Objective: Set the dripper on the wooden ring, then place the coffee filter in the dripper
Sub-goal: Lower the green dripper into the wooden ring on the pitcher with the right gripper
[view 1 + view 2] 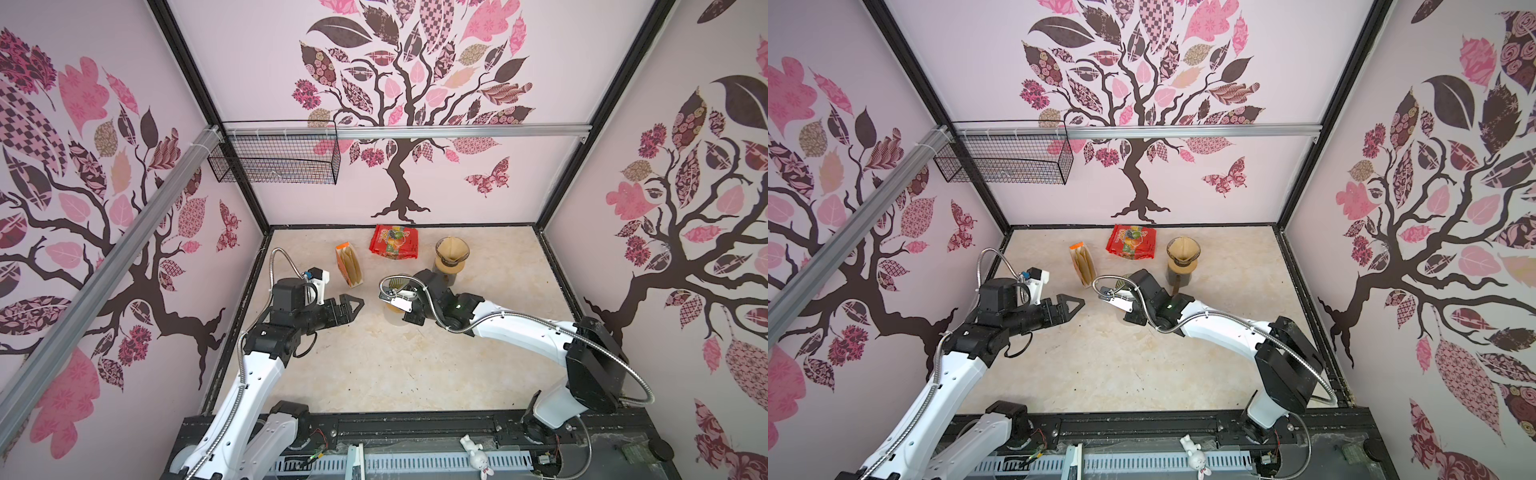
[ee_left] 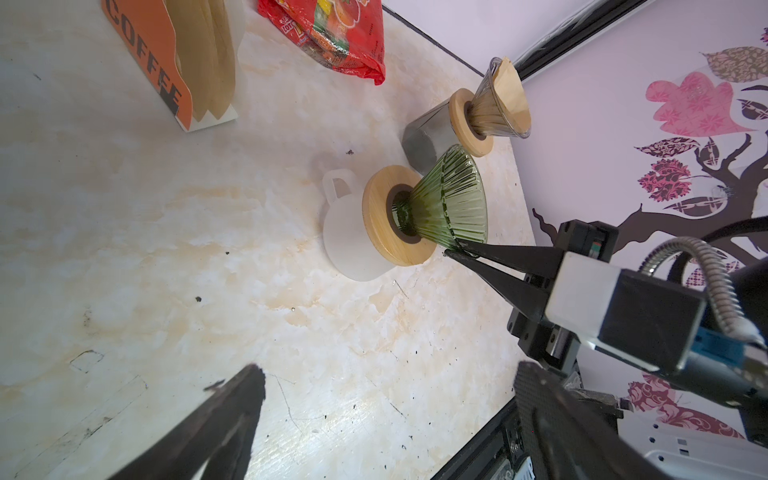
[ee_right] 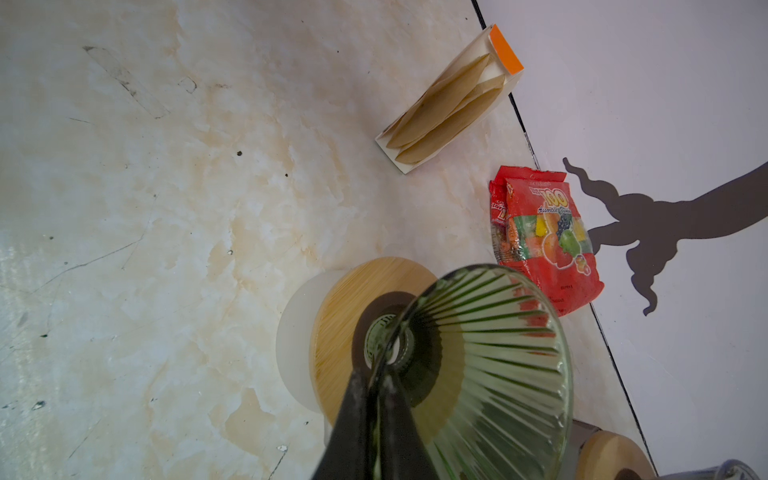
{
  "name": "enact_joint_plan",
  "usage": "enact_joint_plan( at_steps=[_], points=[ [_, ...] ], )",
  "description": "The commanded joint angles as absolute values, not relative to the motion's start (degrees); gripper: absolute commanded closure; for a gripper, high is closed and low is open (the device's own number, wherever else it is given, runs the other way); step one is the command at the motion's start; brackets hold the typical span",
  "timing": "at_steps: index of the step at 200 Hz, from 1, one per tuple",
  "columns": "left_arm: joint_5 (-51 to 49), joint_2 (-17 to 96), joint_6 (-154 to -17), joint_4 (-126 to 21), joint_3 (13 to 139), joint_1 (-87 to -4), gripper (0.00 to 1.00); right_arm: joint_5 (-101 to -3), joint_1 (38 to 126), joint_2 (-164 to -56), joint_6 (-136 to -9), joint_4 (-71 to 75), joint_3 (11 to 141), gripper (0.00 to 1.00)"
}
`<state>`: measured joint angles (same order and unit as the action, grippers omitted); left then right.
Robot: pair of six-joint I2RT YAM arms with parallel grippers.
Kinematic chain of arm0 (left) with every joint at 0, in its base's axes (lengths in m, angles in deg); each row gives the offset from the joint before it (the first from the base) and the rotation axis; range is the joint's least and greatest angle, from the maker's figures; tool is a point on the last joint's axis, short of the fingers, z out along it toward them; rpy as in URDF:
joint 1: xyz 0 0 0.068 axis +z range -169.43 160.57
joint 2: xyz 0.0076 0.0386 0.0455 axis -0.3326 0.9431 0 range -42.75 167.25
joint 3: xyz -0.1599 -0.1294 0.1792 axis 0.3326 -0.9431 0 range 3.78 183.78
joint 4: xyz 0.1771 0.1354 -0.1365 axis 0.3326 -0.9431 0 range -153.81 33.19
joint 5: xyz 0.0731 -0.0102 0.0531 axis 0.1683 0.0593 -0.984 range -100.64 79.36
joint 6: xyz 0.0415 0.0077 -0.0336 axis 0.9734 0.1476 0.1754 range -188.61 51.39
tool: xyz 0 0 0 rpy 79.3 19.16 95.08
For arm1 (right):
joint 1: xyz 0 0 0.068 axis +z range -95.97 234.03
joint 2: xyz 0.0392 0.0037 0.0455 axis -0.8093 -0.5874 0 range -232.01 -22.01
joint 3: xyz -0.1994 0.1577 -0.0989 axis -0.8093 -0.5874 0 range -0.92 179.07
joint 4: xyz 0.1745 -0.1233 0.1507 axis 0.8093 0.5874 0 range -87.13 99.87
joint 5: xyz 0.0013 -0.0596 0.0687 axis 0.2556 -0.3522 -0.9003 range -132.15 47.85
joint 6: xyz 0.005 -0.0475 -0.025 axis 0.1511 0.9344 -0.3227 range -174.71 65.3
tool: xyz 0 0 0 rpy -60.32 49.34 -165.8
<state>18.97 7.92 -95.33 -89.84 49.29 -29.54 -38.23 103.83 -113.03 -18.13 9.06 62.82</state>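
Right fingers fill the wrist view's foreground, clenched on the rim of the green dripper — probably to steady it on its wooden collar and white mug while a paper goes in. Left fingers are spread wide and empty, hovering over the worktop near the filter box. There the brown coffee filters stand upright — none taken yet. Behind, a clear dripper already holds a filter, beside a red sweets bag.
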Motion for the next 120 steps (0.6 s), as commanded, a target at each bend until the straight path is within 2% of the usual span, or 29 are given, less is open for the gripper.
enact_joint_plan(
  at_steps=[1, 120],
  points=[
    [18.8, 7.38, -94.54, -88.8, 47.88, -29.28, 0.03, -38.71, 104.05, -114.45, -16.83, 9.44, 65.98, 1.0],
    [18.68, 7.43, -94.71, -88.71, 47.77, -29.23, 0.03, -41.05, 104.09, -117.6, -15.89, 14.15, 68.07, 1.0]
  ],
)
